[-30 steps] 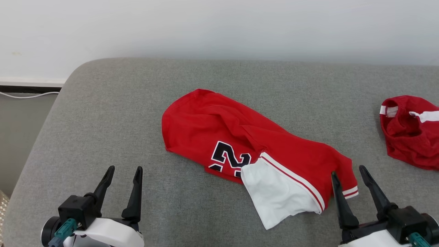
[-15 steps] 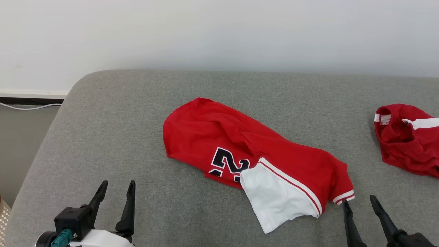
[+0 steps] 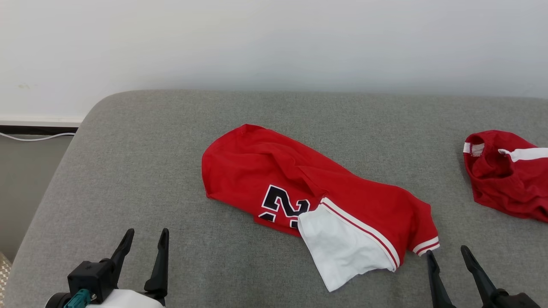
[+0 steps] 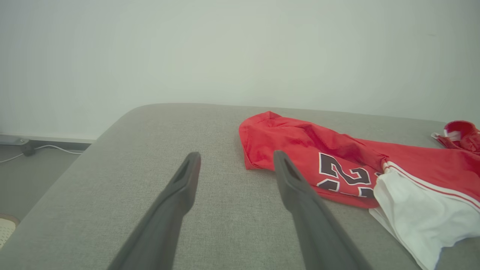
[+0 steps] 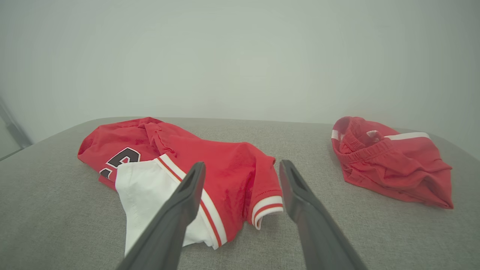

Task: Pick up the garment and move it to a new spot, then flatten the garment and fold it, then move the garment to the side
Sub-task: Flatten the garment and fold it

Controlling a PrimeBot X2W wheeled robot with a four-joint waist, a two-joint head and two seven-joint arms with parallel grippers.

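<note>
Head view: the red shirt (image 3: 308, 188) lies crumpled at the middle of the grey sofa (image 3: 128, 162), with its white part toward 5 o'clock. At 8 o'clock from it the left gripper (image 3: 147, 233) stands wide and empty. The right gripper (image 3: 447, 252), also wide and empty, is just beside its 4 o'clock corner. Red shorts (image 3: 505, 184) lie at 3 o'clock, well apart.

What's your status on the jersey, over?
Both open, empty: left gripper, right gripper by the striped sleeve. The jersey crumpled on grey cushion, not yet lifted. A second red garment apart, far right.
</note>
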